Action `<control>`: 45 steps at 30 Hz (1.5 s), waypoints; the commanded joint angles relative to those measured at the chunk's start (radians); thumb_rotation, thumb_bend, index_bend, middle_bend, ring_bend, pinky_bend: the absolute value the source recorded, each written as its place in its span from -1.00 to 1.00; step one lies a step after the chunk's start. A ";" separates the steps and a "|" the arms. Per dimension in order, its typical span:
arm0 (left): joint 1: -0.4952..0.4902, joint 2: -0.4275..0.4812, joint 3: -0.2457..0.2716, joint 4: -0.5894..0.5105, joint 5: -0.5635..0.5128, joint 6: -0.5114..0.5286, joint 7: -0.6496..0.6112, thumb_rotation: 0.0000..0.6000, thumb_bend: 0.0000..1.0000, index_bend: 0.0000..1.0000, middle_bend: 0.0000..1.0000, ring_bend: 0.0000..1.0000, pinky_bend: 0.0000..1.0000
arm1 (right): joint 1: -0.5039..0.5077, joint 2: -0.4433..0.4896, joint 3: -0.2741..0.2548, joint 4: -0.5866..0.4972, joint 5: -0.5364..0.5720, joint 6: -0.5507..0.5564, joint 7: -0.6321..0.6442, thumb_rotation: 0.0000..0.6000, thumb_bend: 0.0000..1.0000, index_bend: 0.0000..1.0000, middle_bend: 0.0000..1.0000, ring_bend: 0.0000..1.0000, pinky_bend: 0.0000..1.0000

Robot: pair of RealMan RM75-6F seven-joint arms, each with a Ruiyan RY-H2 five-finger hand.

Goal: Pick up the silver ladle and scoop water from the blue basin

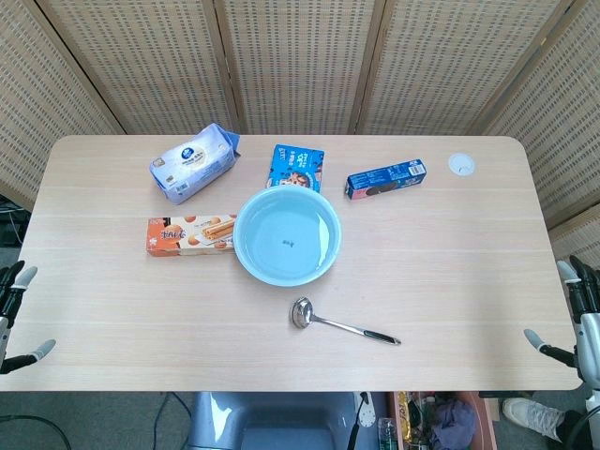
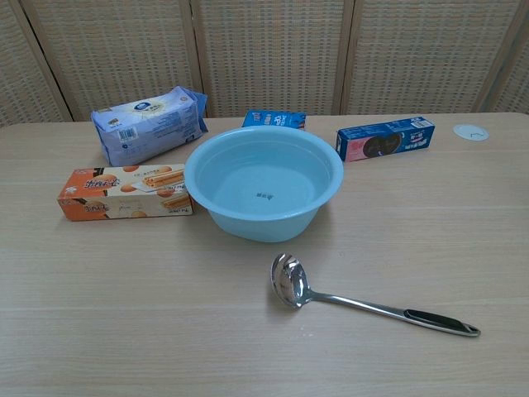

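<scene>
- Your silver ladle (image 1: 340, 324) lies flat on the table (image 1: 450, 272), just in front of the blue basin (image 1: 287, 235), bowl toward the basin, black-tipped handle pointing right.
- Your left hand (image 1: 19, 319) sits at the table's left edge, fingers spread, holding nothing.
- Your right hand (image 1: 574, 314) sits at the right edge, fingers apart, empty.

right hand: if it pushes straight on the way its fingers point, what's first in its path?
The right hand sits off the table's right edge, fingers pointing inward across the table. Nothing shows close ahead at its height, so the way looks free, though depth is unclear.
</scene>
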 commanded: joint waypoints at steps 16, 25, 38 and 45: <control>-0.009 -0.003 -0.013 0.003 -0.025 -0.016 -0.001 1.00 -1.00 -1.00 -1.00 -1.00 -1.00 | 0.060 0.014 -0.044 -0.033 -0.045 -0.137 -0.072 1.00 -1.00 -1.00 -0.25 -0.29 -0.04; -0.039 -0.020 -0.036 -0.005 -0.085 -0.070 0.051 1.00 -1.00 -1.00 -1.00 -1.00 -1.00 | 0.239 -0.048 -0.050 -0.071 -0.061 -0.426 -0.404 1.00 -1.00 -0.59 0.41 0.32 0.86; -0.079 -0.040 -0.064 0.001 -0.172 -0.142 0.096 1.00 -1.00 -1.00 -1.00 -1.00 -1.00 | 0.398 -0.296 -0.019 -0.037 0.190 -0.691 -0.697 1.00 -1.00 -0.21 0.64 0.52 1.00; -0.088 -0.041 -0.066 0.001 -0.190 -0.158 0.103 1.00 -1.00 -1.00 -1.00 -1.00 -1.00 | 0.432 -0.398 -0.018 0.010 0.248 -0.681 -0.786 1.00 -1.00 -0.20 0.64 0.52 1.00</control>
